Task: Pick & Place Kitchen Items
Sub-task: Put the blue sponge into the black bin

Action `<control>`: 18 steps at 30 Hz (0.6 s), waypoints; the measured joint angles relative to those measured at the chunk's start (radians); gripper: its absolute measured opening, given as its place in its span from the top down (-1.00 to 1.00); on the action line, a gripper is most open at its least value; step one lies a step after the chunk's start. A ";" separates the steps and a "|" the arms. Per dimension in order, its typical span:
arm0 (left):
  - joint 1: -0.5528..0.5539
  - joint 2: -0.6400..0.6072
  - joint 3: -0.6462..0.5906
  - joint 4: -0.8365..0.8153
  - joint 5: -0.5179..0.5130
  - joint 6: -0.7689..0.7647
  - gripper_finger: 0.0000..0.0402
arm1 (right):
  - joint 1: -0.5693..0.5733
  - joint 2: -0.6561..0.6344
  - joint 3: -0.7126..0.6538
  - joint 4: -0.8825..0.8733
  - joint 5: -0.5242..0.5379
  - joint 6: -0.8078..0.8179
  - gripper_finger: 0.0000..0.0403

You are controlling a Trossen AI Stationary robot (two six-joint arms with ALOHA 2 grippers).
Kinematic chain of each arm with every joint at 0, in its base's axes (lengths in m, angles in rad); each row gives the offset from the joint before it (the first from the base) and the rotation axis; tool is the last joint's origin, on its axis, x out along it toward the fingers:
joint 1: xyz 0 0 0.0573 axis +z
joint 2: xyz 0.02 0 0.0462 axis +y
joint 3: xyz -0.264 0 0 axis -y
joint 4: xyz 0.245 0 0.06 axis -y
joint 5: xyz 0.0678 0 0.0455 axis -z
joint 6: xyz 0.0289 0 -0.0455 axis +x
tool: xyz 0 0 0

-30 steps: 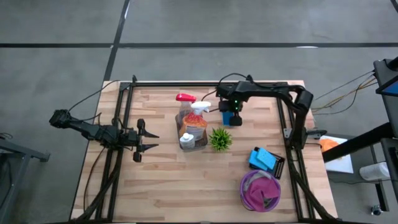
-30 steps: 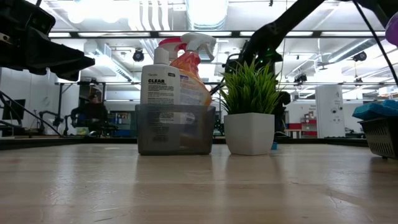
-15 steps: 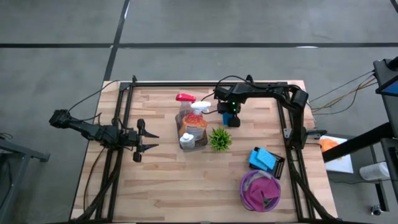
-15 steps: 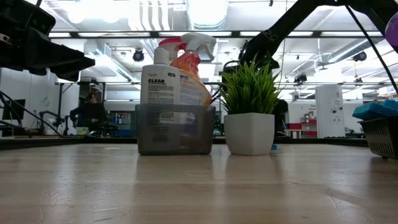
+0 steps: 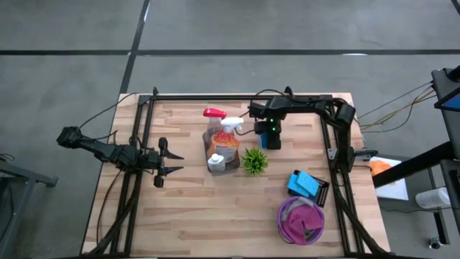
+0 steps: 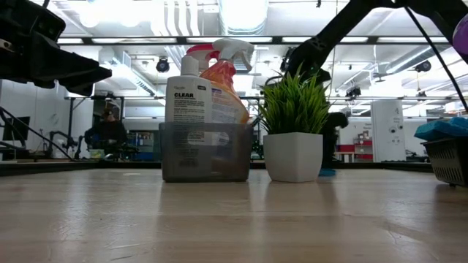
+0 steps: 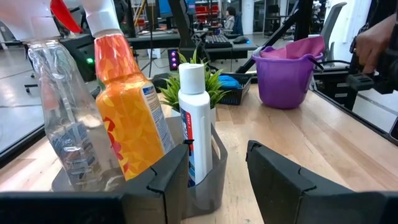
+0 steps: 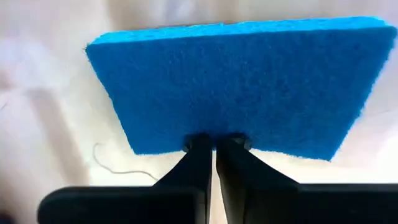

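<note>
Sponge (image 8: pixel 239 87) lies flat on the table just beyond the plant (image 5: pixel 254 160), on its far side from the basket (image 5: pixel 313 189) that already holds other blue sponges, so it probably belongs there. Right gripper (image 8: pixel 216 144) stands over it with fingers pinched together at its near edge, a thin nip rather than a full grasp. Left gripper (image 7: pixel 214 171) waits half open, empty, facing the caddy (image 7: pixel 208 180) of bottles beside the plant.

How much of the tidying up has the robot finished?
Looks done: two spray bottles and a white bottle stand in the grey caddy; blue sponges fill a black basket; a magenta cloth sits in the purple bucket. In hand: the right gripper is shut on a blue rectangular sponge. The left gripper waits.
</note>
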State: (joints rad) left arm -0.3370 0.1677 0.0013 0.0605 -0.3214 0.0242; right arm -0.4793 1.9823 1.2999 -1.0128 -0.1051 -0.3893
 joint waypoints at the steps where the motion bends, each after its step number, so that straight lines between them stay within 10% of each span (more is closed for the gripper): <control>1: 0.000 0.000 0.000 0.000 0.000 -0.003 0.19 | 0.002 0.000 -0.001 -0.021 -0.001 0.001 0.91; 18: 0.000 0.000 0.000 0.000 0.000 -0.007 0.19 | -0.014 -0.039 -0.001 -0.133 0.102 0.072 0.91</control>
State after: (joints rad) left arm -0.3368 0.1677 0.0013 0.0605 -0.3212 0.0170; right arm -0.4931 1.9435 1.2987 -1.1458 -0.0028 -0.3176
